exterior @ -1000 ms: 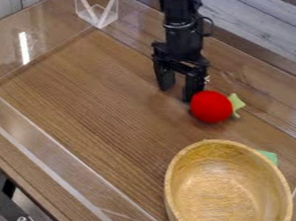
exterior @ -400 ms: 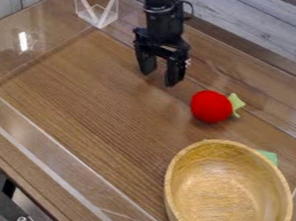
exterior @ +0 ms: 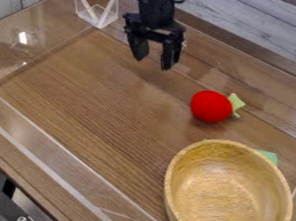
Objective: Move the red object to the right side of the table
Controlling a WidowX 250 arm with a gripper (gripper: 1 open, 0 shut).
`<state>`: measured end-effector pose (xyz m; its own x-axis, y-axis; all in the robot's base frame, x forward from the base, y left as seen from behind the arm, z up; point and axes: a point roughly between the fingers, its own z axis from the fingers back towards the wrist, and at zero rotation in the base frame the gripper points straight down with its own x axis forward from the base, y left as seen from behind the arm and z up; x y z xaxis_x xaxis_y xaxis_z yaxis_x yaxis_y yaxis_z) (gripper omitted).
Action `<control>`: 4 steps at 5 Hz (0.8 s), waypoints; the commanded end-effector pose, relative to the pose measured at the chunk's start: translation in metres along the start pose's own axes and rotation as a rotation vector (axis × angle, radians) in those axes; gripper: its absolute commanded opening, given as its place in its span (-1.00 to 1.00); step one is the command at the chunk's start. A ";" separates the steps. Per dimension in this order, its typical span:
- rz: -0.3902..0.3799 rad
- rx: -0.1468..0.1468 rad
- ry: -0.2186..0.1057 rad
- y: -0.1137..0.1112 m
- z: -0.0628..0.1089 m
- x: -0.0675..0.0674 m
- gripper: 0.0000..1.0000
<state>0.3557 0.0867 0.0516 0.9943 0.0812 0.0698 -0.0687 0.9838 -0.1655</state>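
Note:
The red object, a small round bright-red ball with a pale green tip on its right, rests on the wood-grain table toward the right side, just above the wooden bowl. My gripper hangs pointing down up and to the left of it, well apart from it. Its dark fingers stand open with nothing between them.
A round light wooden bowl sits at the lower right. Clear acrylic walls edge the tabletop, with a clear bracket at the far left corner. A small green scrap lies by the bowl's rim.
The open gripper has drawn away from the red object, going up and to the left and rising a little. The red object has stayed where it was.

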 end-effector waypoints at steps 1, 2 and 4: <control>0.048 0.029 -0.119 0.002 0.040 0.018 1.00; 0.062 0.028 -0.126 0.010 0.036 0.021 1.00; 0.117 0.029 -0.147 0.021 0.036 0.023 1.00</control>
<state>0.3685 0.1094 0.0612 0.9700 0.2087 0.1251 -0.1873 0.9686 -0.1635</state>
